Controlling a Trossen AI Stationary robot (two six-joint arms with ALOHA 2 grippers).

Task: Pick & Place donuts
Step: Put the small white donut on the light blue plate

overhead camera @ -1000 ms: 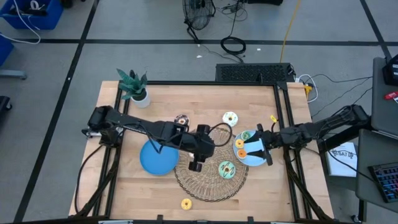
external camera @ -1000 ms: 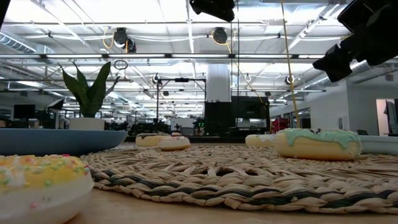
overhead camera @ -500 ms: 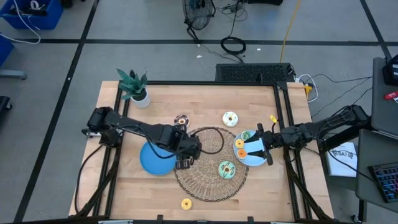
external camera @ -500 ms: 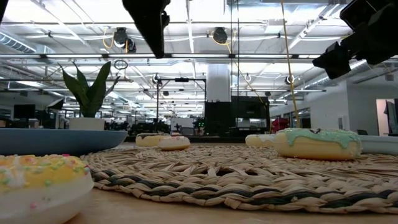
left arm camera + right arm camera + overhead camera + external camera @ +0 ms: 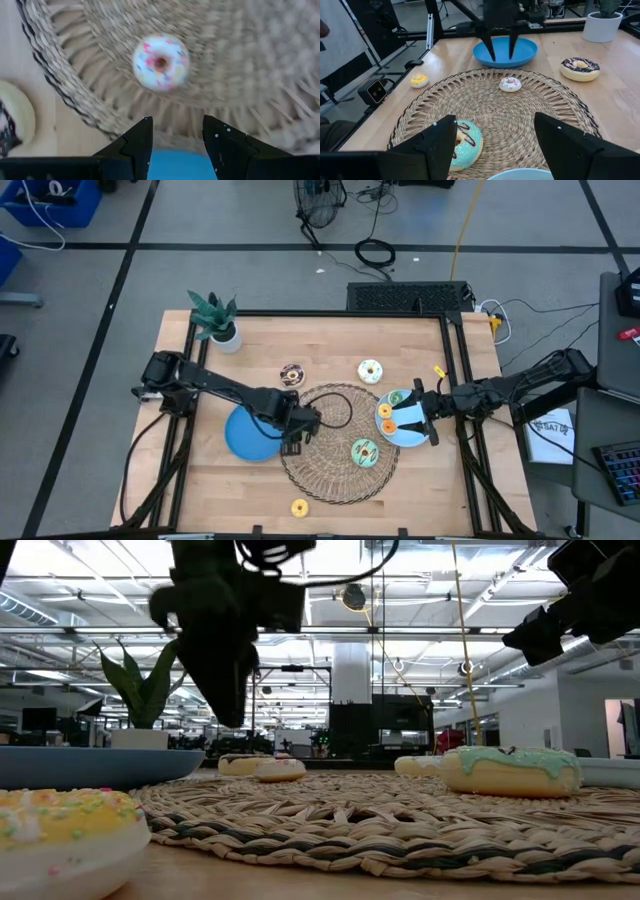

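High view: left gripper (image 5: 291,448) hangs over the mat's (image 5: 330,480) edge beside the plate (image 5: 245,438). Left wrist view: its fingers (image 5: 137,145) gape, empty, near a small pink-sprinkled donut (image 5: 160,62) on the mat. Right wrist view: right gripper (image 5: 495,142) is spread, empty, above the light blue plate.

Woven wicker mat (image 5: 335,470) between two blue plates (image 5: 245,442), potted plant (image 5: 215,318) at table corner.

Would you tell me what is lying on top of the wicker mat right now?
On the wicker mat lie a small white sprinkled donut and a green-iced donut. The left arm hides part of its edge from above.
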